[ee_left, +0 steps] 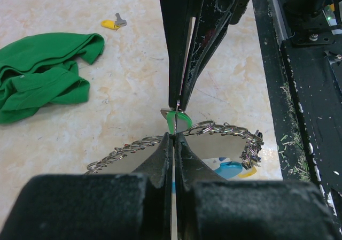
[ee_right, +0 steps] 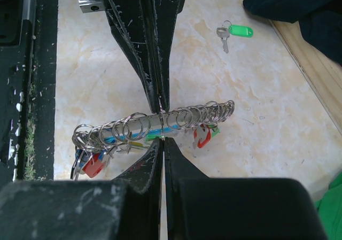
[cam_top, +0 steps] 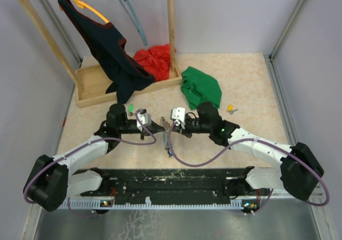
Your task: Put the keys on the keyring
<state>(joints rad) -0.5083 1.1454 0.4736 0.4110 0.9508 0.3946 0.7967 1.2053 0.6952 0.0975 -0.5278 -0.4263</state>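
Observation:
My two grippers meet tip to tip above the middle of the table. The left gripper (cam_top: 160, 123) (ee_left: 175, 137) is shut on the wire of the keyring (ee_left: 224, 130) (ee_right: 187, 117), a big silver ring strung with several small rings and coloured tags (ee_right: 93, 165). Facing it, the right gripper (cam_top: 171, 125) (ee_right: 162, 140) is shut on the thin ring of a green-tagged key (ee_left: 172, 120) that sits right at the keyring wire. One green-tagged key (cam_top: 130, 108) (ee_right: 235, 31) and one yellow-tagged key (cam_top: 231, 109) (ee_left: 112, 23) lie loose on the table.
A green cloth (cam_top: 201, 87) (ee_left: 43, 71) lies behind the right arm. At the back left stands a wooden rack (cam_top: 128, 86) with a dark garment (cam_top: 107, 45) on a hanger and a red cloth (cam_top: 155, 58). A black rail (cam_top: 171, 177) runs along the near edge.

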